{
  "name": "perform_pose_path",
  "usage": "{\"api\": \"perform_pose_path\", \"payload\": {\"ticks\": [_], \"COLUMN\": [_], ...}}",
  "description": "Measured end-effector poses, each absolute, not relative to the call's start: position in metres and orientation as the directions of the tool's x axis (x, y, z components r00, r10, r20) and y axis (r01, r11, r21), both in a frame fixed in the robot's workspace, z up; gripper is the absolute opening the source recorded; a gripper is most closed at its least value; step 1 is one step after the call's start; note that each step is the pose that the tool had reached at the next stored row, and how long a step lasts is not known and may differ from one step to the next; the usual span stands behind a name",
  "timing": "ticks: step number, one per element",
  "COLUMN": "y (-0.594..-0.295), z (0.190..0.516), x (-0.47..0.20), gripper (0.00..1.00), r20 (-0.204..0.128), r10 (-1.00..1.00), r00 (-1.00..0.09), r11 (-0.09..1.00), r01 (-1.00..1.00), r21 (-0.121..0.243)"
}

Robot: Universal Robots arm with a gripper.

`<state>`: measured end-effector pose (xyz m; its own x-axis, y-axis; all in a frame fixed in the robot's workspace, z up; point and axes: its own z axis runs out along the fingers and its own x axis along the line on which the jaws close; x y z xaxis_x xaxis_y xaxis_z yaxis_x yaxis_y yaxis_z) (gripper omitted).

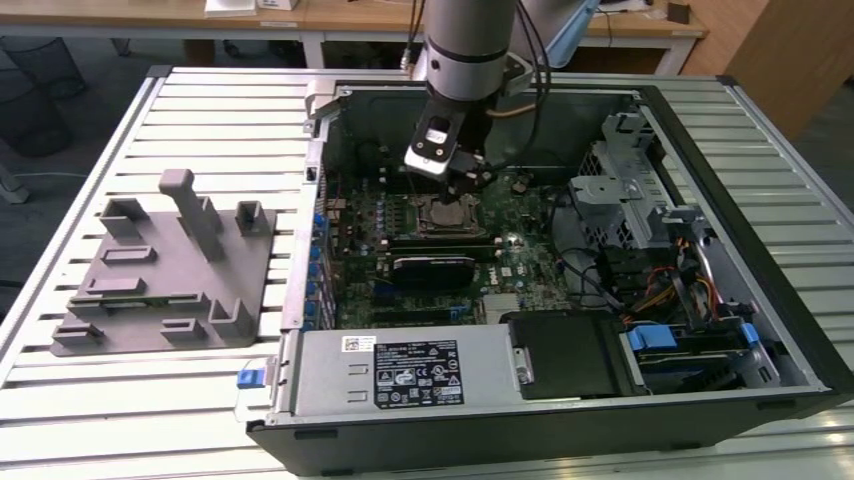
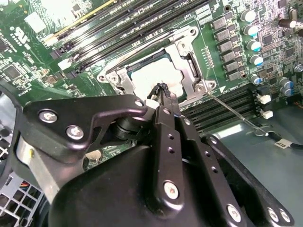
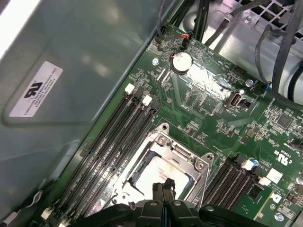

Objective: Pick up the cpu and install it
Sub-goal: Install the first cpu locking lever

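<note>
1. Find the cpu (image 2: 151,74) lying flat in the metal socket frame (image 2: 189,57) on the motherboard (image 2: 28,47), pale top up, inside the open computer case (image 1: 534,450).
2. Place the gripper (image 2: 162,90) directly over it, tips pointing down at one edge of the chip. Cannot tell touching from just clear.
3. Read the jaws as drawn together, pad to pad, with nothing between them.
4. Judge no long axis worth naming: a square chip, edges in line with the frame, with memory slots (image 3: 106,146) running alongside.
5. Take the wide layout from the exterior view: arm reaching down into the case, grey pegged tray (image 1: 147,280) well apart on the slatted table (image 1: 200,100), toward the exterior view's left.
6. Take the close fit from both wrist views: chip within its frame, tips above it.
7. Add from the second wrist view a thin wire lever (image 2: 232,111) running out from the frame's corner.
</note>
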<state>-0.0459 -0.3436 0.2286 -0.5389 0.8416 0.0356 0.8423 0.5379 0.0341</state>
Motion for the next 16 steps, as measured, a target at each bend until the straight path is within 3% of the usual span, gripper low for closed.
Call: {"api": "perform_pose_path", "payload": {"ticks": [4, 16], "y": [-0.3436, -0.3436], "z": [0.2306, 0.2308], "x": [-0.0459, -0.046], "gripper": [0.11, 0.11], "r20": [0.036, 0.036], "r10": [0.836, 0.707], "r00": [-0.547, -0.706], "r11": [0.546, 0.705], "r01": [0.837, 0.708], "r21": [0.034, 0.034]}}
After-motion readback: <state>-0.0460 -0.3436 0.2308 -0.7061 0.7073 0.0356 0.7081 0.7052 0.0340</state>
